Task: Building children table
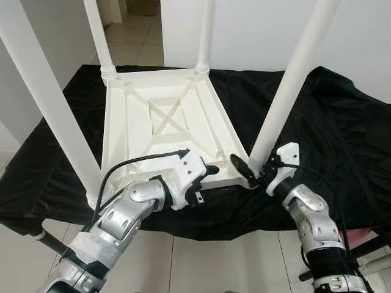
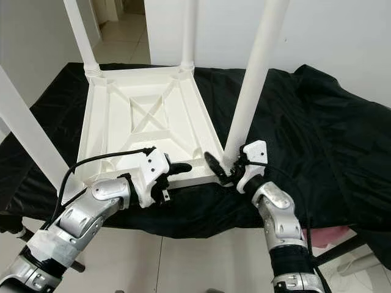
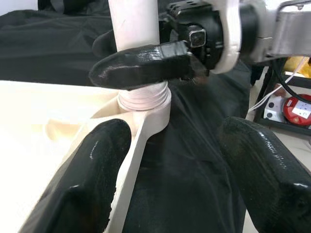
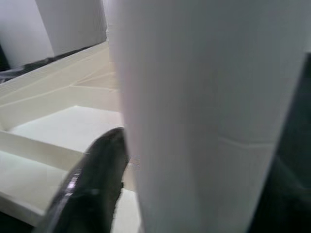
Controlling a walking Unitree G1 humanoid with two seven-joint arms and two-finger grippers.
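Observation:
A white plastic children's table [image 1: 165,116] lies upside down on a black cloth [image 1: 342,134], its legs standing straight up. My right gripper [image 1: 255,168] is open around the near-right leg [image 1: 287,91] just above its socket [image 3: 146,99], one finger [image 3: 141,65] on either side. The right wrist view has that leg [image 4: 204,111] very close, with one finger [image 4: 92,179] beside it. My left gripper [image 1: 208,180] is open at the table's near rim, left of that corner. One of its fingers [image 3: 92,179] rests inside the rim and the other hangs outside over the cloth.
The near-left leg [image 1: 49,104] rises close to my left arm, and two far legs [image 1: 98,36] [image 1: 204,33] stand at the back. The cloth drapes over the front edge above the tiled floor [image 1: 201,262]. A red object with cables [image 3: 299,109] lies low at the right.

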